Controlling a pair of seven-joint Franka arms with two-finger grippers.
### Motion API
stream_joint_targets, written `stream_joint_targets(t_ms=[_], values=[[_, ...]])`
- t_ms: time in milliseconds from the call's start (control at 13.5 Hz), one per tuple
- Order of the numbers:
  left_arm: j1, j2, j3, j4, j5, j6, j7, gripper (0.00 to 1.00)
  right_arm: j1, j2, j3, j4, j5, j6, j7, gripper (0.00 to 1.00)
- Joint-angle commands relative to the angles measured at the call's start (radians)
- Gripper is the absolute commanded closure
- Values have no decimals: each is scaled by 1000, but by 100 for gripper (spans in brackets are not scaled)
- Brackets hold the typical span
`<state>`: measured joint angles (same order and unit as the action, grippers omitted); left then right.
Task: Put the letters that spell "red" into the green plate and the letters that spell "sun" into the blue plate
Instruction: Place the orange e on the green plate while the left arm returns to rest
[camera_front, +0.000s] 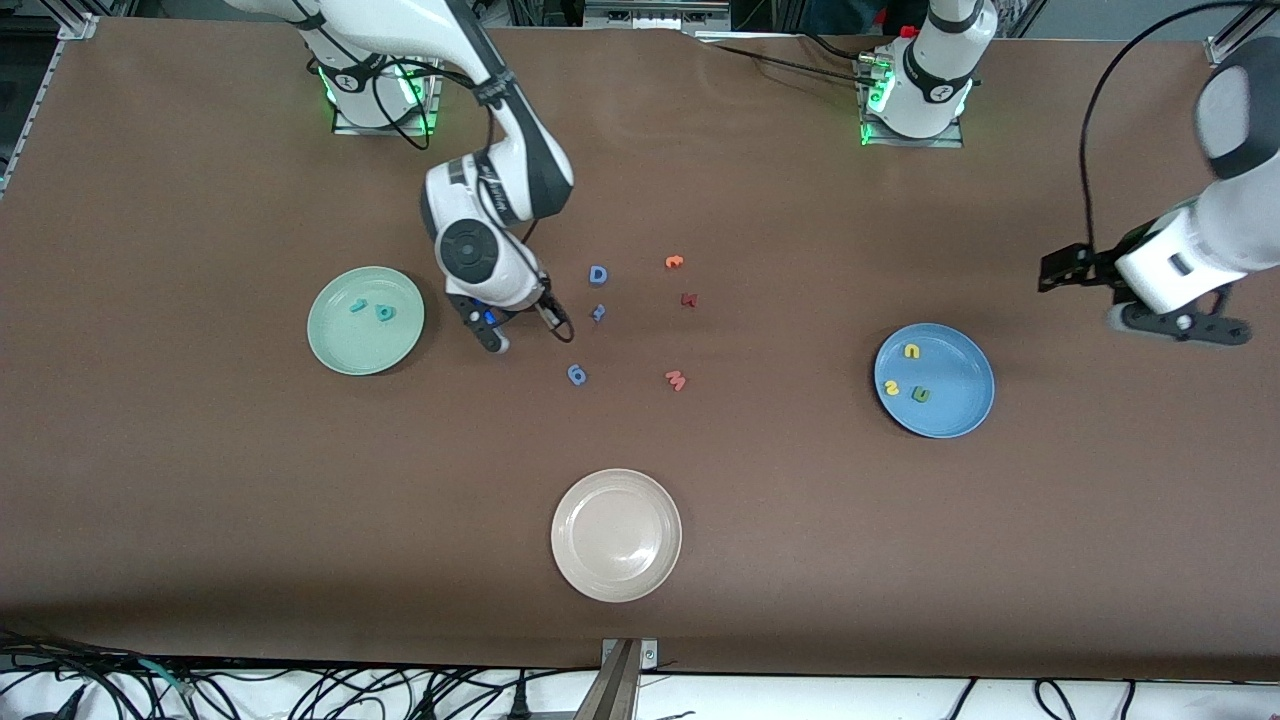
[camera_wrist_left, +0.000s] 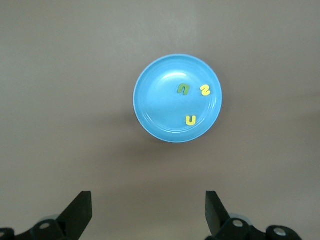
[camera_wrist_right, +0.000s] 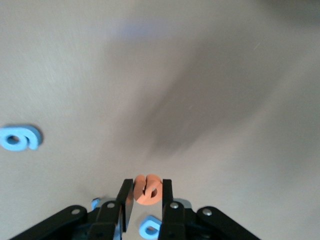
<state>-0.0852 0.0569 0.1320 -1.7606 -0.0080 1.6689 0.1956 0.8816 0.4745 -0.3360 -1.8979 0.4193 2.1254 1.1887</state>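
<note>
The right gripper (camera_wrist_right: 146, 192) is pinching the orange "e" (camera_wrist_right: 147, 188) above the table, beside the green plate (camera_front: 345, 345), where it belongs next with the 2 teal letters (camera_front: 372, 310). The left gripper (camera_wrist_left: 147, 212) is drawing back spread wide over the table; the blue plate (camera_wrist_left: 155, 112) is holding all 3 "sun" letters (camera_wrist_left: 192, 100).

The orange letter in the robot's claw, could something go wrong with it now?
Maybe. The right gripper pinches the tiny orange "e" only at its edges, so it could slip and fall among the blue letters on the table. It could also land short of the green plate.
</note>
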Motion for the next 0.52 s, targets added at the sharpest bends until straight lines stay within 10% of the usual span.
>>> stream_joint_targets(t_ms=[0,445], values=[[-8,18,14,122,-17,-87,13,0,7,-51,-102,28,13,-169,-147,83],[-5,17,6,190,-15,-110,13,0,7,-48,-363,49,-14,-351,-614,83]])
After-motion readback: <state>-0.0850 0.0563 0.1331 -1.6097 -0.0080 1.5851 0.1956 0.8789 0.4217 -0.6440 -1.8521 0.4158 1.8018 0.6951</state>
